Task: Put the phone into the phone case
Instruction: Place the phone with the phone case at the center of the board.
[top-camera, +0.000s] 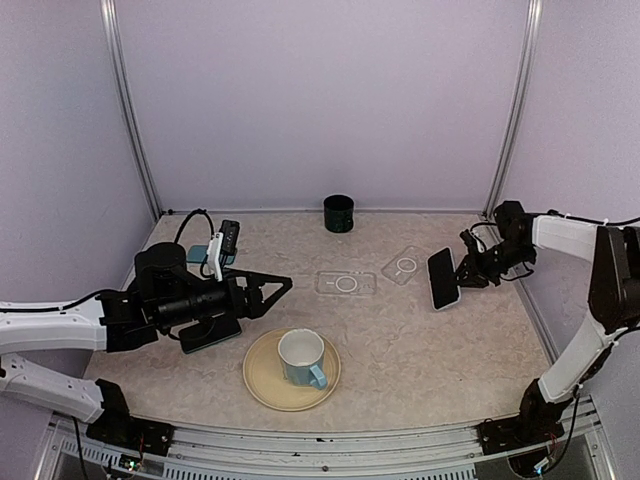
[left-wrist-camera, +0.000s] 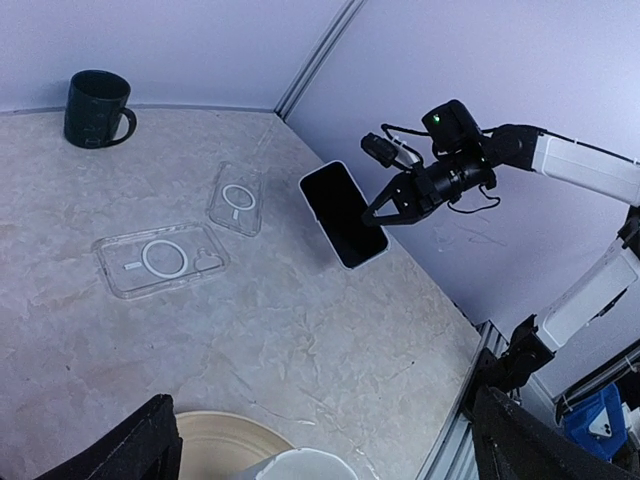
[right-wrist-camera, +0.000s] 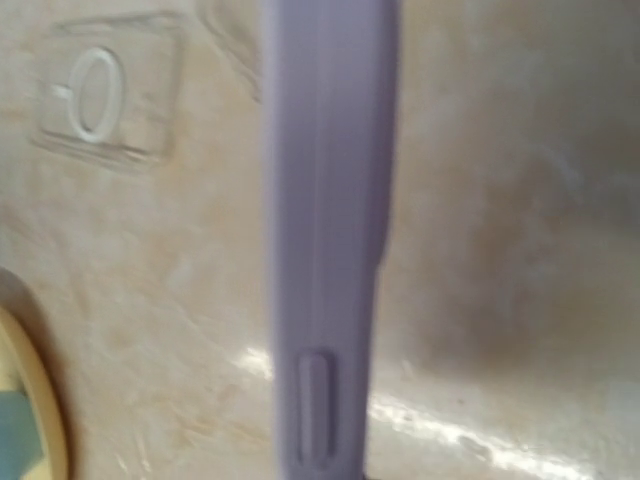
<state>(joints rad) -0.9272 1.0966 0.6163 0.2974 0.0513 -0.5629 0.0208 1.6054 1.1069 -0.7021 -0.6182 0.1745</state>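
At the right of the top view, the right gripper pinches the tilted black phone by its edge. A clear phone case lies flat at centre, with a second clear case beside it. The left gripper stands spread at left.

We see a phone with a shiny black face and a smooth, pale purple edge. The 2 phone cases look like clear plastic. The table looks like smooth, cloudy stone.
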